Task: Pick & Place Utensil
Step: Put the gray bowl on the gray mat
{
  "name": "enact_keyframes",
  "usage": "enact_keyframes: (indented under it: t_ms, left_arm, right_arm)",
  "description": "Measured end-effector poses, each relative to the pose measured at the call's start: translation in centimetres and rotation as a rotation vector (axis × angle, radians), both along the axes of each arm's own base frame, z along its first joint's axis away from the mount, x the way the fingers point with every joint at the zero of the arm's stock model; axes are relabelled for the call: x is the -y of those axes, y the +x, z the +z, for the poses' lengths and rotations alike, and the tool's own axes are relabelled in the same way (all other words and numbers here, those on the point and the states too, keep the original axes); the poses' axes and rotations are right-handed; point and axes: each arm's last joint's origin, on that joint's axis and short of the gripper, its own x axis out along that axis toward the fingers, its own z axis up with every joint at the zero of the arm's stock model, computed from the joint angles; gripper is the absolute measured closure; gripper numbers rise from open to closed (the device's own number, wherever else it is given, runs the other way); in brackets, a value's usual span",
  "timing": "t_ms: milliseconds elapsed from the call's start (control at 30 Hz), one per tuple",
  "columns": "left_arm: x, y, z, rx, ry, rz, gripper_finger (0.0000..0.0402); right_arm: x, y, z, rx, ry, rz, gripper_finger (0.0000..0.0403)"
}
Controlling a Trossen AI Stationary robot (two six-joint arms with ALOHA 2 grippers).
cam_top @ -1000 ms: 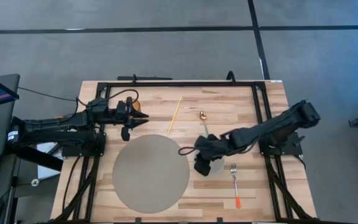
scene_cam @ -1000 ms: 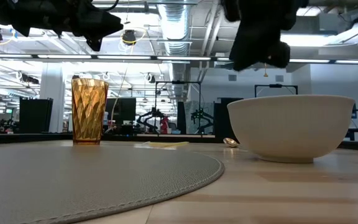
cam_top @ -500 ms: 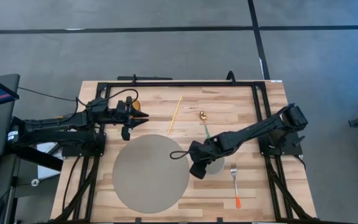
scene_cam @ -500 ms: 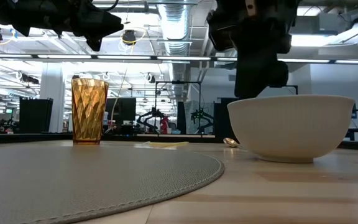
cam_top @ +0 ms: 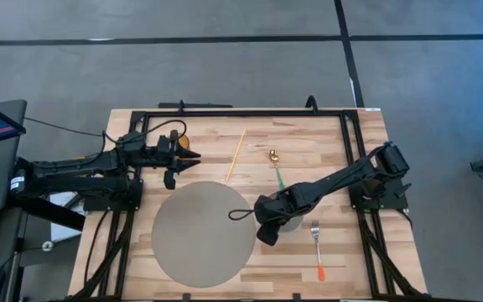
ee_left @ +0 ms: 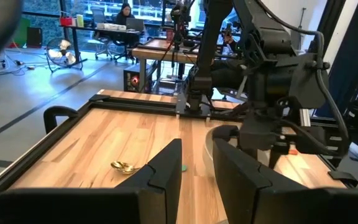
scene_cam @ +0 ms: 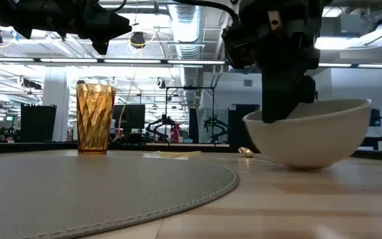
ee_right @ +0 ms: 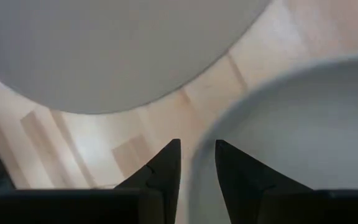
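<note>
Straddling smooth round bowl (scene_cam: 307,136) rim.

From above, the right arm (cam_top: 325,186) covers most of the bowl (cam_top: 292,224). The left arm (cam_top: 74,172) hides part of the glass (cam_top: 183,140).

No readable text, label, brand, number or sign in any view. Wooden table (cam_top: 309,138), round grey mat (cam_top: 199,235), white bowl (scene_cam: 307,136), amber tumbler (scene_cam: 95,118) and both dark arms carry no legible markings. Screen edge at 9 o'clock of high view shows colour only, no characters. Room behind table in low and left wrist views: lettering, if any, too small to make out.
</note>
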Motion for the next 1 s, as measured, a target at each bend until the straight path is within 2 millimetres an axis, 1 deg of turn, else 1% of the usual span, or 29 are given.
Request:
enact_keyframes:
  t_ms: [100,200,467,667,767,1000]
  left_arm:
    - [0.0,0.0,0.1,0.007,-0.001,0.0,0.0309]
    - [0.0,0.0,0.1,0.009,-0.001,0.001,0.0309]
    - [0.0,0.0,0.1,0.01,-0.003,0.001,0.0309]
    - [0.0,0.0,0.1,0.01,-0.003,0.001,0.0309]
    - [0.0,0.0,0.1,0.01,-0.003,0.001,0.0309]
    - [0.0,0.0,0.1,0.01,-0.003,0.001,0.0309]
  right_arm:
    - [0.4,-0.2,-0.1,-0.037,-0.007,-0.011,0.031]
    - [0.7,-0.3,0.2,-0.029,-0.014,-0.022,0.031]
    - [0.6,0.0,0.7,-0.008,-0.009,-0.016,0.031]
    - [0.4,0.3,1.4,0.034,-0.047,0.096,0.0312]
    - [0.3,0.0,1.3,0.01,-0.064,0.134,0.0322]
    - [0.1,-0.5,1.1,-0.032,-0.069,0.128,0.0358]
